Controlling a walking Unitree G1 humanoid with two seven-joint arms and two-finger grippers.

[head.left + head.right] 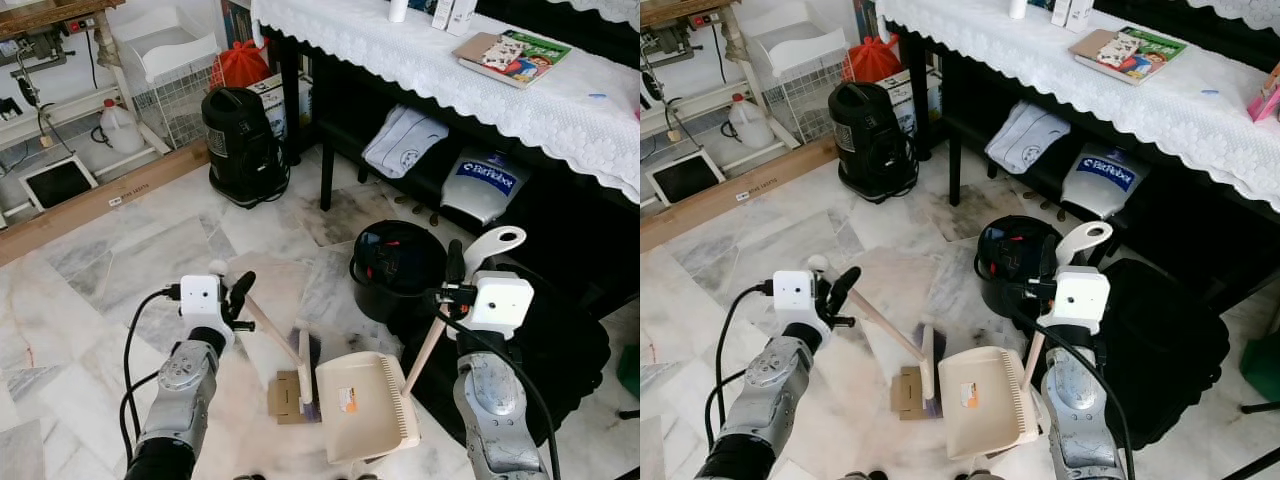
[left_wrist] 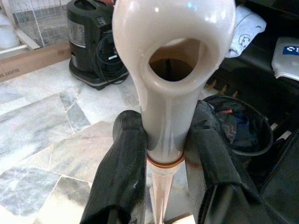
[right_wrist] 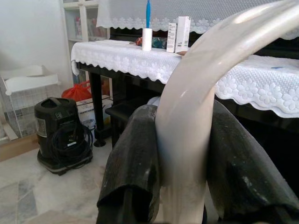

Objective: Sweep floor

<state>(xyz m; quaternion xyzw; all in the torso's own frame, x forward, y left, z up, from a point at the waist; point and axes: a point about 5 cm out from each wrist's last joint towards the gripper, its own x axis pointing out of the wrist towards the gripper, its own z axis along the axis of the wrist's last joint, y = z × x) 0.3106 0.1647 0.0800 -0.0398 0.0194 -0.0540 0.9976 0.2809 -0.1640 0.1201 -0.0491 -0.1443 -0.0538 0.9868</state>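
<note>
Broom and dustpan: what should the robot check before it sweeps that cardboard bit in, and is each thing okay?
1. Left gripper shut on the broom handle: ok, both fingers press its sides.
2. Right gripper shut on the dustpan handle: ok, clamped between both fingers.
3. Dustpan down on the floor, open side toward the broom head: ok.
4. Cardboard scrap on the far side of the broom head from the dustpan, so a push leaves it behind: not ok.
5. Dustpan lip flat against the marble: cannot tell.
6. Black bucket near the right arm: ok, apart from the dustpan, but watch it.
</note>
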